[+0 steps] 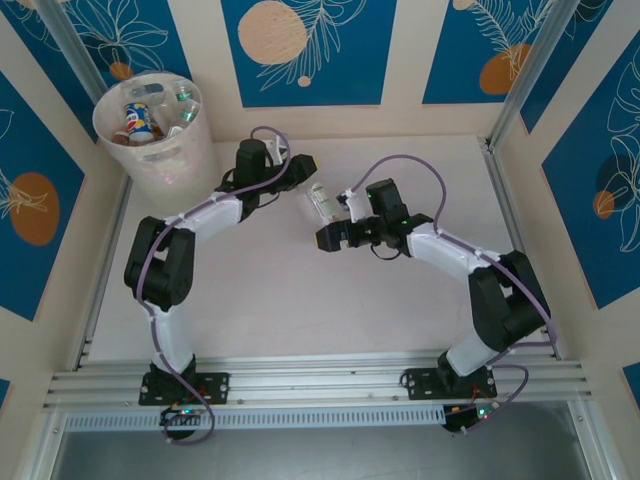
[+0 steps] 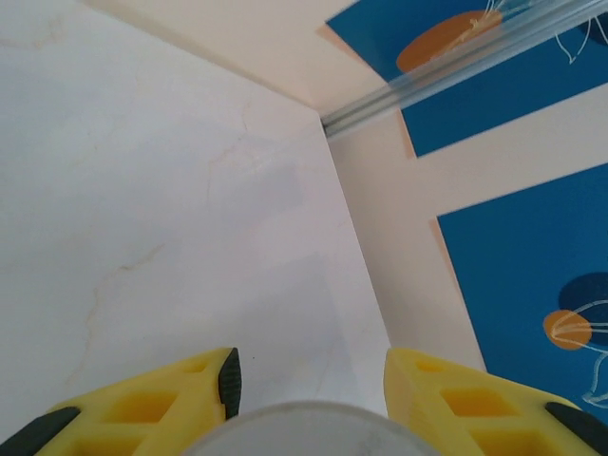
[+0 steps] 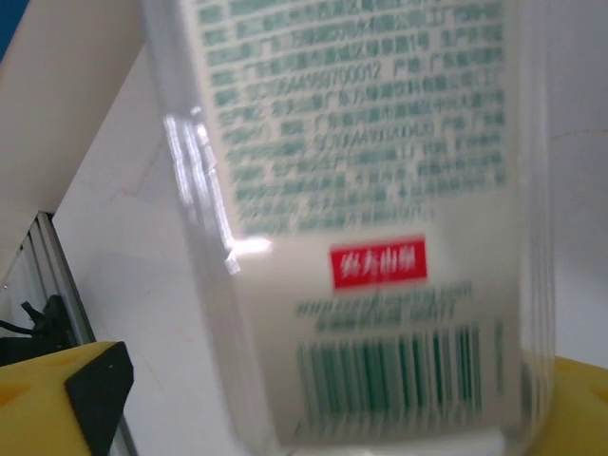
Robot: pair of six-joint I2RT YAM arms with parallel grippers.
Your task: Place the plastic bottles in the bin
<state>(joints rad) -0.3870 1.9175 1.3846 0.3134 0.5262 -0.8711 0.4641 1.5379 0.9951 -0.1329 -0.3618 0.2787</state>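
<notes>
A clear plastic bottle (image 1: 322, 203) with a white label, green print and a barcode (image 3: 380, 285) hangs tilted above the table's middle, between my two grippers. My left gripper (image 1: 308, 172) is shut on it: in the left wrist view its rounded whitish end (image 2: 304, 427) sits between the yellow fingers (image 2: 199, 389), touching both. My right gripper (image 1: 342, 215) stands open around the lower part of the bottle, with a gap between its left pad (image 3: 100, 394) and the bottle wall. The bin (image 1: 150, 160) stands at the back left with several bottles (image 1: 140, 118) inside.
Blue-and-cream walls close the table in at the back and on both sides. Metal rails (image 1: 105, 260) run along the left and right edges, and a rail (image 1: 320, 380) crosses the near edge by the arm bases.
</notes>
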